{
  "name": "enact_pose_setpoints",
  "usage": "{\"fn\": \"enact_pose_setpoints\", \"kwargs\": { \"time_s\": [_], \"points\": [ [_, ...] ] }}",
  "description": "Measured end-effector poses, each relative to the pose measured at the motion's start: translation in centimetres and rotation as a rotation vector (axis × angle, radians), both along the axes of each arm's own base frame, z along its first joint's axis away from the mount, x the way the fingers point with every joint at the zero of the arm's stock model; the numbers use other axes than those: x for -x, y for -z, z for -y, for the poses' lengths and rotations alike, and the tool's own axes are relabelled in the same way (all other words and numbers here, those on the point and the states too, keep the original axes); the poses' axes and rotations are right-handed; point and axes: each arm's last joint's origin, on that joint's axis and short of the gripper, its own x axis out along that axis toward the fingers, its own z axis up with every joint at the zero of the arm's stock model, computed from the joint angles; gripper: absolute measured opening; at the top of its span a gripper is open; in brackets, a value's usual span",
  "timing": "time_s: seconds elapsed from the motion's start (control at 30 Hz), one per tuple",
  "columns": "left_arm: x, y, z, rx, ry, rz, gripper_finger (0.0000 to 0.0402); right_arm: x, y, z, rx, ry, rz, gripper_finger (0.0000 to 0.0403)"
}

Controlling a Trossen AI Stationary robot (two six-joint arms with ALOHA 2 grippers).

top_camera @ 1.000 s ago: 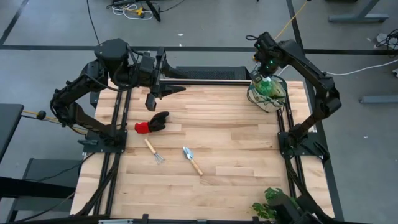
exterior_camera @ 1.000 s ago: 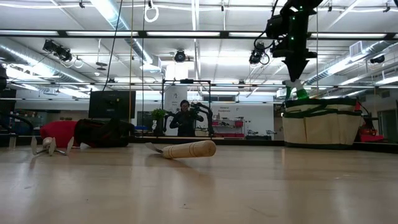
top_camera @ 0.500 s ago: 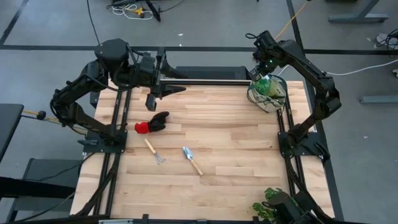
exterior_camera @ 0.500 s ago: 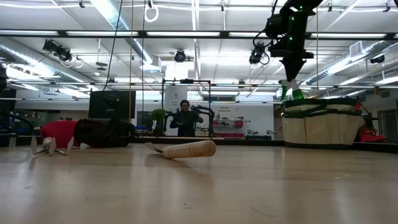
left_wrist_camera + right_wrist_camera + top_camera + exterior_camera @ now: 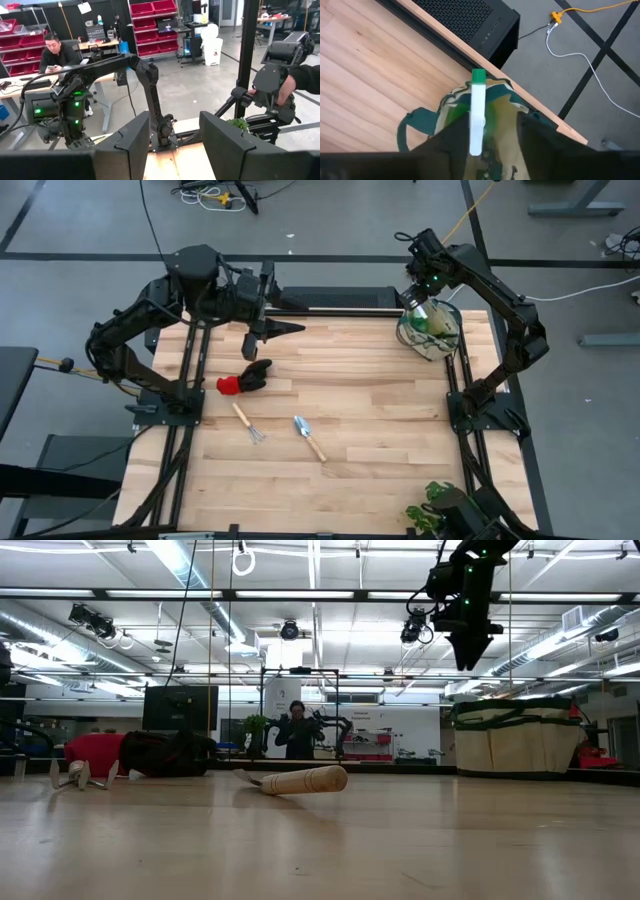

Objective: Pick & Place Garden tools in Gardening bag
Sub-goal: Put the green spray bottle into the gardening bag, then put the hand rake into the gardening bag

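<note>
The gardening bag (image 5: 432, 332) stands at the table's far right corner, tan with a dark green rim (image 5: 515, 712). My right gripper (image 5: 492, 137) hangs open just above its mouth, pointing steeply down. The green spray bottle (image 5: 477, 112) is below the fingers, in the bag's opening. A red-and-black glove (image 5: 243, 378), a mini rake (image 5: 248, 423) and a trowel (image 5: 309, 438) lie flat on the table left of centre. My left gripper (image 5: 285, 328) is held high over the far left, pointing level, open and with nothing between its fingers (image 5: 130, 145).
A leafy plant (image 5: 430, 515) sits at the near right corner. The wooden table (image 5: 380, 410) lies bare between the tools and the bag. In the room behind, people show in the low view (image 5: 297, 730) and the left wrist view (image 5: 55, 50).
My right gripper has opened above the bag and let go of the green spray bottle. The bottle has dropped from below the fingers into the bag and no longer shows above the rim in the low view.
</note>
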Motion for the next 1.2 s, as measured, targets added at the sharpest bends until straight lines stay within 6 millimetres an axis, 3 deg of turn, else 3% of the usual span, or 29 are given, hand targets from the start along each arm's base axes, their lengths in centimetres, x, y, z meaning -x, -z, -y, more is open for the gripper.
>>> {"fn": "enact_pose_setpoints", "kwargs": {
  "time_s": [0.23,0.47,0.8,1.2],
  "points": [
    [0.0,0.0,0.0,0.004,-0.001,-0.002,0.0177,0.0,0.0,0.0,0.002,-0.021,-0.009,0.0229],
    [0.0,0.0,0.0,0.006,-0.003,-0.002,0.0177,0.5,-1.2,-0.7,0.046,-0.024,0.022,0.0239],
    [0.5,-0.2,-0.2,0.001,-0.074,0.008,0.0177,1.8,-5.9,-3.4,0.210,-0.127,0.333,0.0240],
    [2.7,-1.2,-0.3,-0.005,-0.120,0.039,0.0177,2.2,-11.4,-9.2,0.463,-0.384,0.628,0.0240]
  ]
}}
